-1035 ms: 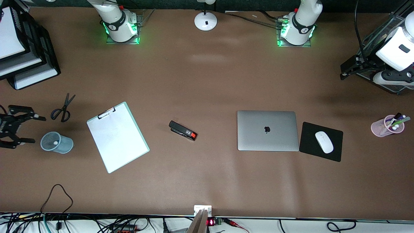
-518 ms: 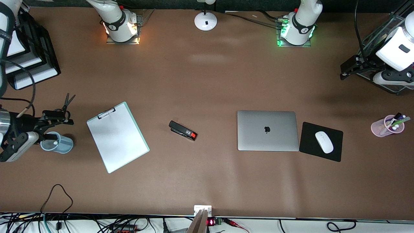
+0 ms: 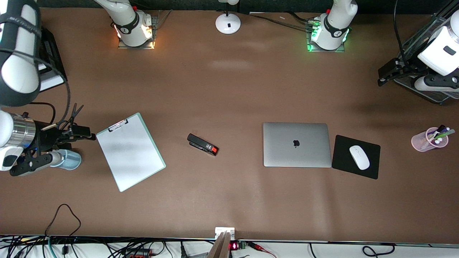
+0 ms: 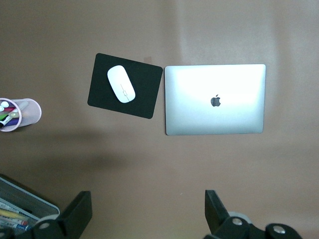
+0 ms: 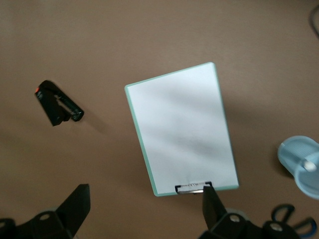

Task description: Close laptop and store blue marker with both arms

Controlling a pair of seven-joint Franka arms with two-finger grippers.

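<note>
The laptop [image 3: 297, 144] lies flat and shut, logo up, in the middle band of the front view toward the left arm's end, with the mouse pad [image 3: 356, 156] just beside it. It is well apart from both arms, though the left arm's base is the nearer.

The left gripper [image 4: 147, 199] hangs at the upper corner of the front view, at that same end, by a wire tray [image 3: 426, 91]. Its jaws are spread wide and empty.

The right gripper [image 5: 145, 188], also gaping and empty, hovers at the frame's edge at the right arm's end, over the blue mesh cup [image 5: 301, 164] and the scissors [image 3: 73, 114].

A white tip [image 5: 310, 165] pokes from that cup. It may be the blue marker's end, standing upright, but I can't be sure. If so, both jobs look done.
</note>
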